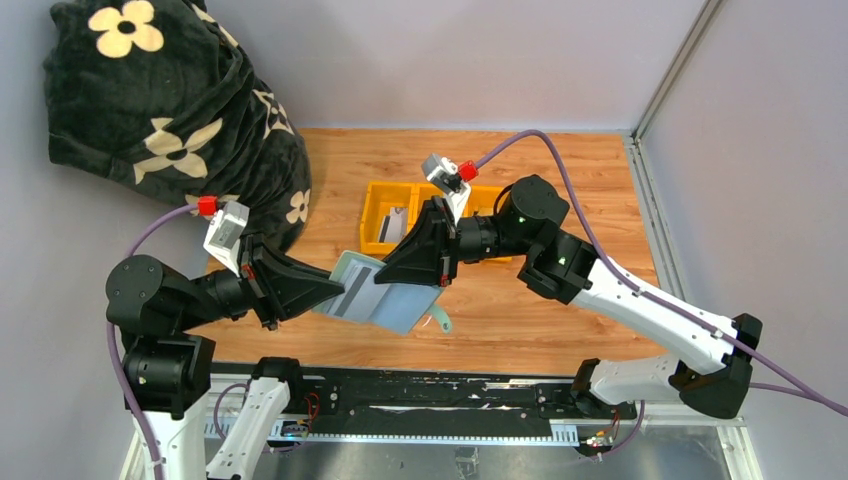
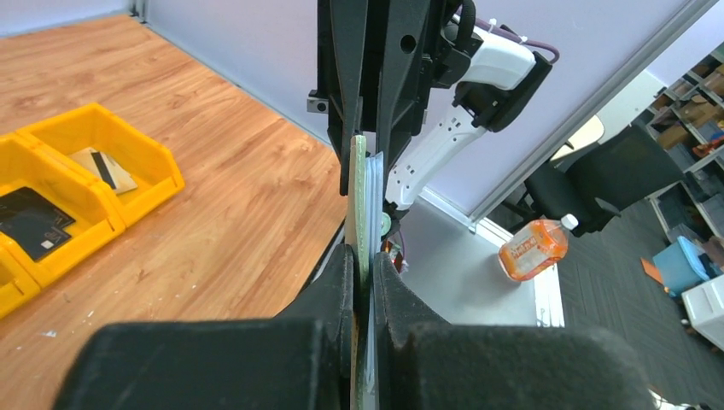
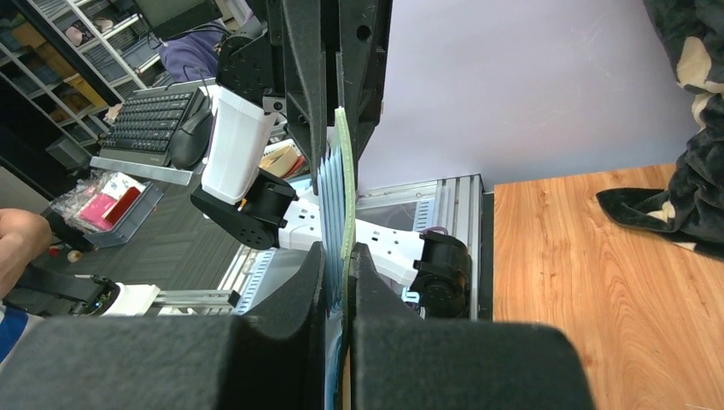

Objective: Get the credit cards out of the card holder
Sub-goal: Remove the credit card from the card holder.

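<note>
The sage-green card holder (image 1: 405,305) hangs open above the table's front middle, held between both grippers, with its light blue leaves showing. My left gripper (image 1: 335,292) is shut on its left edge; the green edge (image 2: 359,196) runs between the left fingertips (image 2: 364,256). A grey credit card with a dark stripe (image 1: 351,294) lies against the holder right at those tips; I cannot tell if it is pinched too. My right gripper (image 1: 388,276) is shut on the holder's upper right side; the green cover (image 3: 346,188) and blue leaves (image 3: 329,188) pass between its tips (image 3: 339,249).
A yellow three-compartment tray (image 1: 372,215) stands behind the grippers, holding a grey card (image 1: 397,222), a tan striped card (image 2: 107,168) and a black card (image 2: 34,218). A dark flowered blanket (image 1: 170,110) is piled at the back left. An orange bottle (image 2: 534,248) lies beyond the table's front edge.
</note>
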Controlling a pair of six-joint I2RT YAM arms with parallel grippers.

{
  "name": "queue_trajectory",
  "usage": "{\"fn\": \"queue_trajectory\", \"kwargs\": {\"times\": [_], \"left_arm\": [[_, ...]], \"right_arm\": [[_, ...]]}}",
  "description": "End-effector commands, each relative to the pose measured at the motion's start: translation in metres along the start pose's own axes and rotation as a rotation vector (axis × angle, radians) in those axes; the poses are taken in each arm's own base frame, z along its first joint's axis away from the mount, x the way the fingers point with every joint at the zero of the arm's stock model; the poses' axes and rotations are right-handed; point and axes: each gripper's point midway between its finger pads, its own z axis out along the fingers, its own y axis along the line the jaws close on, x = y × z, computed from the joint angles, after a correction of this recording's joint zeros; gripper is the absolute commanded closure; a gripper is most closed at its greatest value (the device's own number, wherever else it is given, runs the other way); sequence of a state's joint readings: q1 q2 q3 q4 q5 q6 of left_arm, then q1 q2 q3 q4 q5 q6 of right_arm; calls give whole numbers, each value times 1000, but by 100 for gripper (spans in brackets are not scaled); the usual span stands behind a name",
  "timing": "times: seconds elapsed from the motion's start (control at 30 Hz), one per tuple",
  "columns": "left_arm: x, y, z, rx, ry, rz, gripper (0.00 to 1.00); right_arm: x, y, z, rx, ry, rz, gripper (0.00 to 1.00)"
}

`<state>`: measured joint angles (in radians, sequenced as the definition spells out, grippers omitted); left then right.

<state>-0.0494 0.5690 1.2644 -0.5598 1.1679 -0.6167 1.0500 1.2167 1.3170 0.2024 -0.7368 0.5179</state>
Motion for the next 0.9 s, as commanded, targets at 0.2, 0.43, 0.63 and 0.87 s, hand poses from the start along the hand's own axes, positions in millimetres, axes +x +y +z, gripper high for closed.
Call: {"fn": "queue_trajectory", "kwargs": {"times": [0.2,0.43,0.63,0.87], "left_arm": [[-5,3,0,-36,-10,25,100],[-13,10,-3,-109,-51,69,100],[-28,20,-15,-266,-134,206,100],[-31,24,-15,-278,-159,197,100]], "right_arm": [[0,22,-3,-100,-35,-13,63],[2,25,-5,-115,-31,13,51],[4,24,-2,-122,-29,41,45],[3,23,4,-150,-38,65,43]]}}
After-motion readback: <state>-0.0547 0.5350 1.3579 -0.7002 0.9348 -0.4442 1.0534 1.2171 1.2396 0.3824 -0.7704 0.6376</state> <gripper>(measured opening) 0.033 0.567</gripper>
